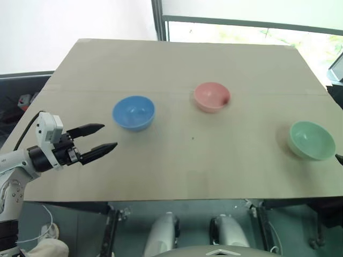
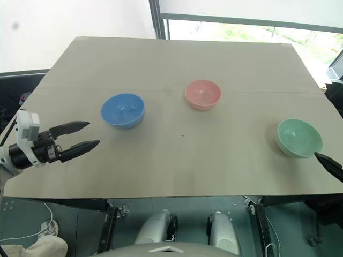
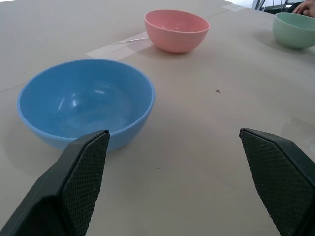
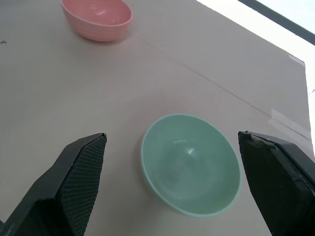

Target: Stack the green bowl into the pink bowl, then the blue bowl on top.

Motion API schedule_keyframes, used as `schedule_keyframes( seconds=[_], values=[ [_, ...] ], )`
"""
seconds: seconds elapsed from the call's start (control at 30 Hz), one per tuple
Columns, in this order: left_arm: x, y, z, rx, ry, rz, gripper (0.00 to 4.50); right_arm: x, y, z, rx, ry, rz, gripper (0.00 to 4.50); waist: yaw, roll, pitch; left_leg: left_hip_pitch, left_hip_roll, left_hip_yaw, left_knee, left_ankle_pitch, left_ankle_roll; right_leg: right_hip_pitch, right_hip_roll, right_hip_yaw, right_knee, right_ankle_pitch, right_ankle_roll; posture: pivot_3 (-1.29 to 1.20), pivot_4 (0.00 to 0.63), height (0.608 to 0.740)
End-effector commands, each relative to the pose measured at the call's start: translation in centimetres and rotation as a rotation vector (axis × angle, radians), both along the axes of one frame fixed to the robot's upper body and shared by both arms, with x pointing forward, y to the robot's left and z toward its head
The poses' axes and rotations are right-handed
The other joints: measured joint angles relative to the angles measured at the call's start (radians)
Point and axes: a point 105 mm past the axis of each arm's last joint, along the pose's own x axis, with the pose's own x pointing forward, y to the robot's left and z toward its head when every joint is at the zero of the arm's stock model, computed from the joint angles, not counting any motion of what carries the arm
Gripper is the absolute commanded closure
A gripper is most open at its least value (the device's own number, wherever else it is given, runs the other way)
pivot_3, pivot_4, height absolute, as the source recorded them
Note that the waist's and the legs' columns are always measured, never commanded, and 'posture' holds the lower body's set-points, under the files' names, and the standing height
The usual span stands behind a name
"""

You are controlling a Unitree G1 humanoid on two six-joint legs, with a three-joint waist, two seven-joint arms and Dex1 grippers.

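One right hand [image 2: 329,165] fingertip shows, frame-cut.

Robot test station in a lab-like room: a table [image 1: 177,69] covered in taped brown board, standing on a metal frame [image 1: 110,227], before a window [image 1: 252,29] and white wall [image 1: 69,21].

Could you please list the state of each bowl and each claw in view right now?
Small round sky-blue bowl: upright, empty, standing alone on the table.
Small round salmon-pink bowl: upright, empty, nothing stacked in it yet.
Small round pale mint-green bowl: upright, empty, standing alone near the table's right edge.
Left claw: open, holding nothing, short of the blue bowl.
Right claw: open, holding nothing, facing the green bowl.
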Motion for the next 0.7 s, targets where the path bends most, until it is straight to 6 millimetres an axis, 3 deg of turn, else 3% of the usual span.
schedule_keyframes(
  seconds=[0.03,0.2,0.33,0.4,0.53,0.6,0.7],
  values=[
    [0.5,-0.2,1.3,0.024,-0.051,-0.017,0.03,1.0,0.1,0.2,-0.013,-0.023,0.011,0.0,0.0,0.0,0.0,0.0,0.0,0.0,0.0,0.0,0.0,0.0,0.0,0.0,0.0,0.0,0.0,0.0,0.15,0.74],
    [1.0,-2.0,2.7,-0.009,-0.092,-0.061,0.03,2.7,1.8,-0.5,-0.003,-0.044,0.045,0.0,-0.001,0.0,0.0,0.001,0.0,0.001,0.002,-0.002,0.004,0.001,0.0,-0.001,0.001,0.0,0.0,0.0,0.15,0.74],
    [1.2,-3.9,2.6,-0.037,-0.12,-0.106,0.03,4.8,4.8,-1.4,0.008,-0.046,0.144,0.0,-0.001,0.0,0.0,0.001,0.0,0.0,0.002,-0.001,0.003,0.001,0.0,0.0,0.002,0.0,0.0,0.0,0.15,0.74],
    [1.2,-5.2,2.3,-0.057,-0.133,-0.125,0.03,6.8,7.4,-1.9,-0.036,-0.053,0.226,0.0,-0.006,0.0,0.0,0.002,0.0,0.001,0.002,0.0,0.0,0.001,0.001,0.0,0.002,0.0,0.0,0.0,0.15,0.74],
    [1.2,-7.9,1.8,-0.086,-0.178,-0.138,0.03,13.9,14.8,-2.4,-0.106,-0.155,0.374,0.0,-0.032,0.0,0.001,0.004,0.0,0.004,0.002,0.0,0.0,0.001,0.002,0.001,0.003,0.0,0.0,0.0,0.15,0.74],
    [1.0,-8.6,1.5,-0.094,-0.182,-0.124,0.03,16.6,17.8,-2.8,-0.186,-0.197,0.446,0.0,-0.033,0.0,0.002,0.006,0.0,0.006,0.002,0.001,0.0,0.001,0.003,0.003,0.004,0.0,0.0,0.0,0.15,0.74],
    [0.3,-9.2,1.3,-0.114,-0.173,-0.11,0.03,19.4,20.7,-3.8,-0.304,-0.213,0.513,0.0,-0.021,0.0,0.002,0.005,0.0,0.004,0.0,0.001,-0.001,0.0,0.004,0.002,0.005,0.002,0.003,0.0,0.15,0.74]
  ],
)
